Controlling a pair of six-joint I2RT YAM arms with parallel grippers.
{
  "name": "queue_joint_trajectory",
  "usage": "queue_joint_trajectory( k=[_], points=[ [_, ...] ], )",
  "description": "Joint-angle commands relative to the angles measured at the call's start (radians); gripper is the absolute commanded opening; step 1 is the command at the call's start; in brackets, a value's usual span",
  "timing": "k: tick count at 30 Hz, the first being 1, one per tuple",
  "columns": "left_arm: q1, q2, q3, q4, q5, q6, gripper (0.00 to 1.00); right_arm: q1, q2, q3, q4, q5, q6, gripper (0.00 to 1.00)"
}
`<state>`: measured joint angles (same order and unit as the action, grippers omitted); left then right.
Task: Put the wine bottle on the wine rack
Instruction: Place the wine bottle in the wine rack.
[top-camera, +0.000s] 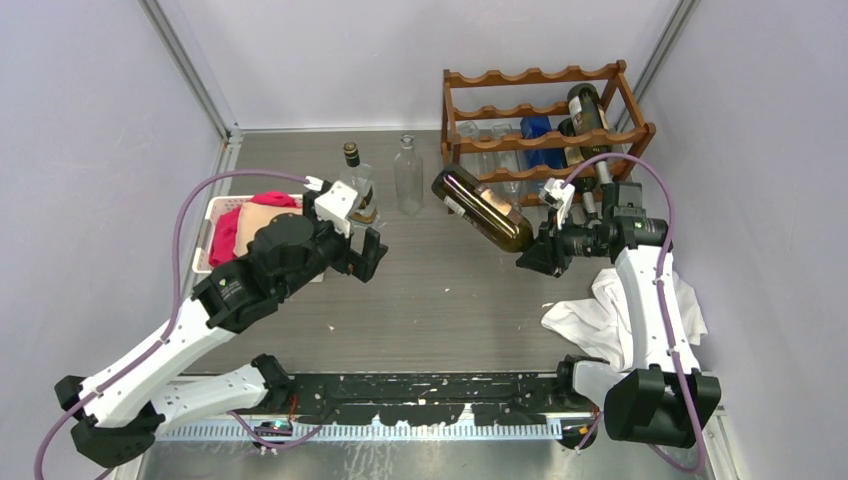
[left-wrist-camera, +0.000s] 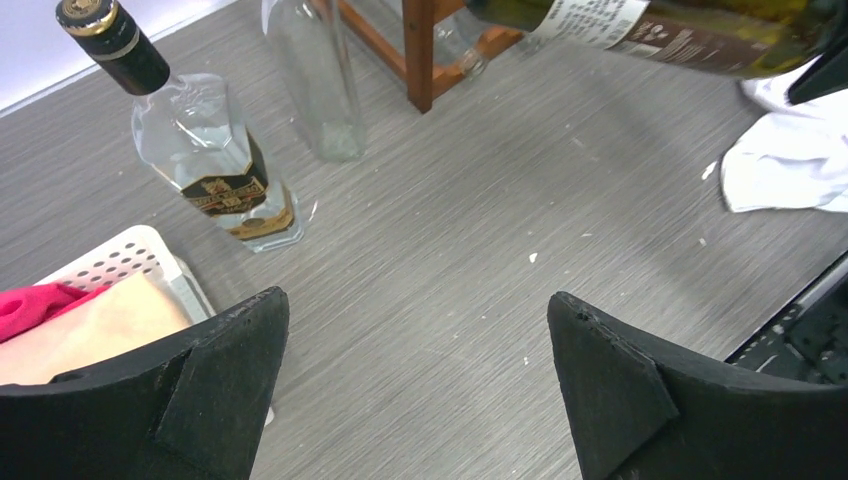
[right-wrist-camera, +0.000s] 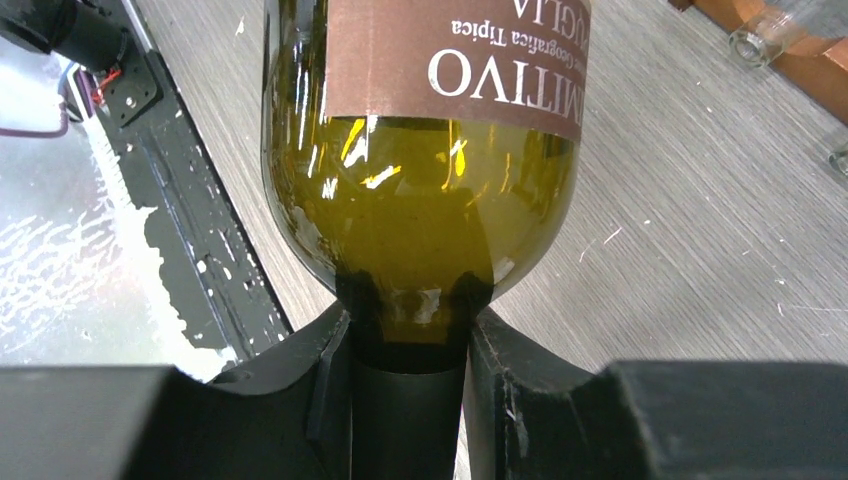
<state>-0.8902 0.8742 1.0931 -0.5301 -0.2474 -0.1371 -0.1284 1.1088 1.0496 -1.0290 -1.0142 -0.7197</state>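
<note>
A dark olive wine bottle (top-camera: 483, 208) with a brown label hangs in the air, lying nearly level, its base pointing left and away. My right gripper (top-camera: 530, 258) is shut on its black-capped neck (right-wrist-camera: 410, 400), and the glass shoulder (right-wrist-camera: 420, 215) fills the right wrist view. The reddish-brown wine rack (top-camera: 545, 135) stands at the back right, just behind the bottle, with bottles lying in its tiers. My left gripper (top-camera: 372, 252) hovers open over the bare table left of centre; its fingers (left-wrist-camera: 225, 370) hold nothing.
A clear liquor bottle with a black cap (top-camera: 355, 185) and a clear empty bottle (top-camera: 407, 178) stand at the back middle. A white basket (top-camera: 218, 215) with red and tan cloths sits at the left. A white cloth (top-camera: 600, 315) lies by the right arm.
</note>
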Motion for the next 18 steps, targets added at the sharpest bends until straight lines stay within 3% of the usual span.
queue_joint_trajectory(
  k=[1, 4, 7, 18],
  points=[
    [0.031, 0.003, 0.018, -0.008, 0.051, 0.068, 1.0, -0.005, 0.005, 0.116, -0.113, -0.049, -0.165, 0.01],
    [0.031, -0.016, 0.002, -0.009, 0.095, 0.086, 1.0, -0.005, -0.013, 0.132, -0.21, 0.013, -0.238, 0.01],
    [0.031, -0.059, -0.038, -0.005, 0.109, 0.118, 1.0, -0.005, -0.086, 0.114, -0.199, 0.072, -0.197, 0.01],
    [0.031, -0.195, -0.247, 0.061, -0.008, 0.214, 1.0, -0.047, -0.13, 0.075, -0.213, 0.235, -0.126, 0.01]
  ],
)
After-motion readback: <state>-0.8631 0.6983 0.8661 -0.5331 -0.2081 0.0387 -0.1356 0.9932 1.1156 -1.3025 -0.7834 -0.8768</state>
